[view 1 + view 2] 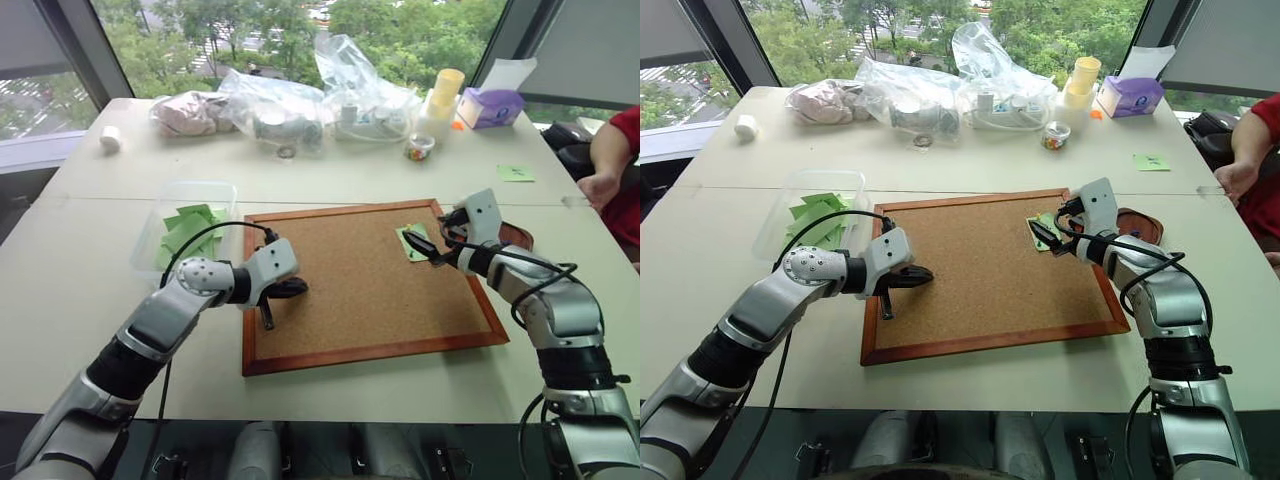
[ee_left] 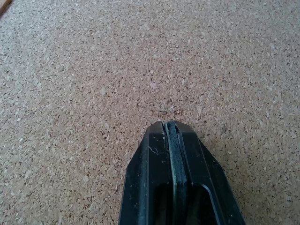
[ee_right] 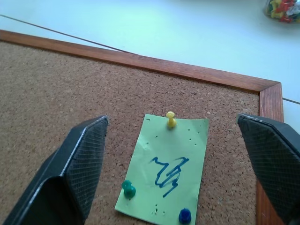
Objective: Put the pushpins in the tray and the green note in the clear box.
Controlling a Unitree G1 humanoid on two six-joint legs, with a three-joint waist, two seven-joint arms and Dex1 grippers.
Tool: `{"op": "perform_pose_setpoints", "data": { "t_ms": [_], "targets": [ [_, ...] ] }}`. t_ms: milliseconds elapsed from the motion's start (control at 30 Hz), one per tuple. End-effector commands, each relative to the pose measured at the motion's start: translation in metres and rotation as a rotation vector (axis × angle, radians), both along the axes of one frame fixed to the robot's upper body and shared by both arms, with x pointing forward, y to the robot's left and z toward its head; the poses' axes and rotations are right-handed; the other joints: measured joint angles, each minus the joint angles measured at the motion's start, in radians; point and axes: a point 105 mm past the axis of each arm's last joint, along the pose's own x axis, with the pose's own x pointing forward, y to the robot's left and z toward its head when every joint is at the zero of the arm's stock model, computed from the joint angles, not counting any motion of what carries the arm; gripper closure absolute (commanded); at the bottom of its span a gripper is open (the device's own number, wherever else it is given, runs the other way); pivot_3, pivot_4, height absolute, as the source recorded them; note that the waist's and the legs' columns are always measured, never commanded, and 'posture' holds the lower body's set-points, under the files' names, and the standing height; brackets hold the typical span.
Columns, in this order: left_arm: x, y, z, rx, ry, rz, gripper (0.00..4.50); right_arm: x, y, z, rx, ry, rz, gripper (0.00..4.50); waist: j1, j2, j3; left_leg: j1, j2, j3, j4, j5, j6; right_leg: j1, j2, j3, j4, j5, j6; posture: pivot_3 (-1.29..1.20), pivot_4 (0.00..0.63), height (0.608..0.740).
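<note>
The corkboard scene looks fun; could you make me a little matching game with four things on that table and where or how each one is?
Things:
1. green note
2. left claw
3. right claw
4. clear box

States:
a. shut, over bare cork
b. pinned to the corkboard by three pushpins
c. holds green paper sheets, left of the board
d. open, either side of the note

Pairs: 1-b, 2-a, 3-d, 4-c

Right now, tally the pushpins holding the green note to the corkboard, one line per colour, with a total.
Yellow pushpin: 1
Green pushpin: 1
Blue pushpin: 1
Total: 3, all stuck in the green note on the corkboard.
</note>
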Motion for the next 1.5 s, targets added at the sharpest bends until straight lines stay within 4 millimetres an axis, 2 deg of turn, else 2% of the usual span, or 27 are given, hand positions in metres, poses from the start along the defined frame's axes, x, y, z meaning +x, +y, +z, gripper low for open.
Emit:
{"op": "perform_pose_setpoints", "data": {
  "t_ms": [33,267,367,467,700,933,1167,1500],
  "targets": [
    [-0.003,0.005,-0.008,0.030,0.021,0.023,4.46,0.007,0.007,0.011,-0.007,-0.063,0.030,0.00,0.000,0.000,0.000,0.000,0.000,0.000,0.000,0.000,0.000,0.000,0.000,0.000,0.000,0.000,0.000,0.00,0.150,0.731],
    [-0.005,0.004,-0.009,0.031,0.022,0.024,4.46,0.027,0.023,0.001,0.019,-0.037,0.074,0.00,-0.002,0.000,0.000,0.001,0.001,0.000,0.000,0.000,0.000,0.000,0.000,0.000,0.001,0.000,0.000,0.00,0.150,0.731],
    [-0.006,0.005,-0.010,0.031,0.021,0.028,4.46,0.031,0.024,-0.002,0.018,-0.033,0.077,0.00,-0.002,0.001,0.000,0.001,0.001,0.000,0.000,0.000,0.000,0.000,0.000,0.000,0.001,0.000,0.000,0.00,0.150,0.731],
    [-0.007,0.006,-0.010,0.031,0.021,0.033,4.50,0.034,0.024,-0.006,0.020,-0.025,0.078,0.91,-0.003,0.001,0.000,0.001,0.001,0.000,0.000,0.000,0.000,0.000,0.000,0.000,0.001,0.000,0.000,0.00,0.150,0.731],
    [-0.008,0.006,-0.010,0.032,0.018,0.037,4.50,0.036,0.022,-0.013,0.029,-0.013,0.075,4.47,-0.004,0.001,-0.001,0.001,0.001,0.000,0.000,0.000,0.000,0.000,0.000,0.000,0.001,0.000,0.000,0.00,0.150,0.731],
    [-0.008,0.006,-0.012,0.041,0.024,0.029,4.50,0.035,0.014,0.004,0.089,-0.102,0.035,4.47,-0.004,0.001,-0.001,0.001,0.001,0.001,0.000,0.000,-0.001,0.000,0.000,0.000,0.002,0.000,0.000,0.00,0.150,0.731],
    [-0.009,0.005,-0.014,0.058,0.034,0.009,4.50,0.033,0.004,0.034,0.184,-0.219,-0.009,4.47,-0.004,0.002,0.000,0.001,0.001,0.001,0.000,0.000,-0.001,0.000,0.000,0.000,0.002,0.000,0.000,0.00,0.150,0.731],
    [-0.010,0.004,-0.015,0.057,0.039,-0.002,4.50,0.026,-0.006,0.041,0.227,-0.234,-0.054,4.47,-0.004,0.003,-0.001,0.002,0.002,0.001,0.000,0.000,-0.001,0.000,0.000,0.000,0.002,0.000,0.000,0.00,0.150,0.731]
  ]
}}
